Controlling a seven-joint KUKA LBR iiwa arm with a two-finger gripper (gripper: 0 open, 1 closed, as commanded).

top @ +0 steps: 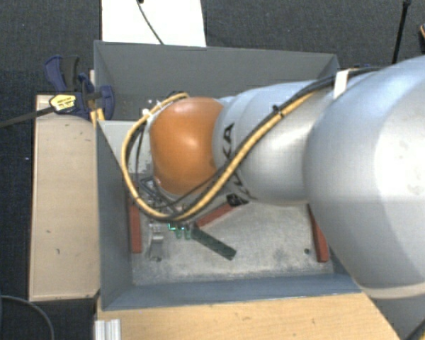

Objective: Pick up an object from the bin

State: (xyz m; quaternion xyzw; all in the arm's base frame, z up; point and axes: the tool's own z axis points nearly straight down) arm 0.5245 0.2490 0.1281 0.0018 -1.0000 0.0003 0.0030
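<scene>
Black lettering (225, 145), part of "KUKA", on silver arm (290, 140) over grey bin (219, 68)

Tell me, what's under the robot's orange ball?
Just below the orange cover lie a dark green strip and a red-brown bar on the bin floor. Anything straight beneath is hidden by the arm.

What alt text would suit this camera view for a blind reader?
A big silver robot arm with an orange cover reaches down into a grey metal bin. Beneath it lie a dark flat strip and, by the left wall, a reddish bar.
</scene>
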